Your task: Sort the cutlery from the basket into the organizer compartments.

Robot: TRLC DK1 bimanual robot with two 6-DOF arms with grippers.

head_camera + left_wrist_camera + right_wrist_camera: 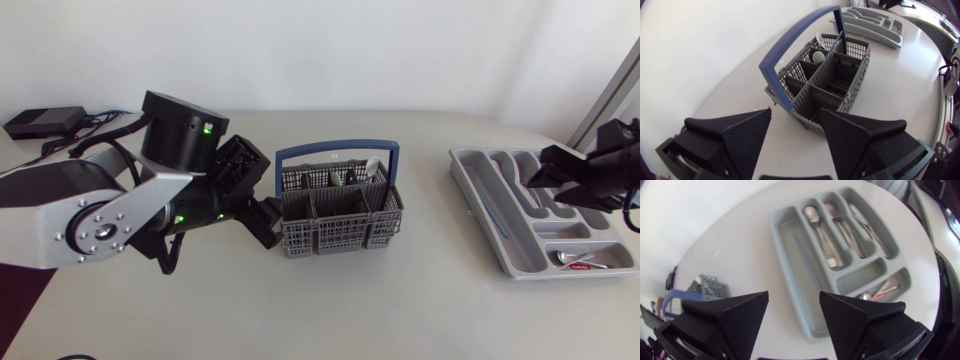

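Nearest the lens, the left gripper (795, 116) is recorded with its fingers (747, 135) spread wide and nothing held between them. Just ahead of these fingers, the near end of the grey cutlery basket (832, 82) is seen standing upright on the bench (715, 65); contact between fingers and basket cannot be confirmed. A blue handle (795, 35) is arched over the basket lengthwise. One pale spoon-shaped piece (817, 55) is noted in a compartment at the basket's end farthest from the fingers; the nearer compartments are not seen well enough to judge their contents.

The right gripper (792, 300) is held above the grey organizer (790, 255), well apart from the basket, its fingers likewise wide and holding nothing. Ahead of these fingers, cutlery is seen lying in three long parallel compartments: spoons (815, 217) in the one nearest the broad compartment, further pieces (865, 227) beyond. A thin bluish item (807, 262) is laid in the broad long compartment directly ahead of the gap between the fingers. Small pieces (880, 291) are noted in the end compartment beside the right finger.
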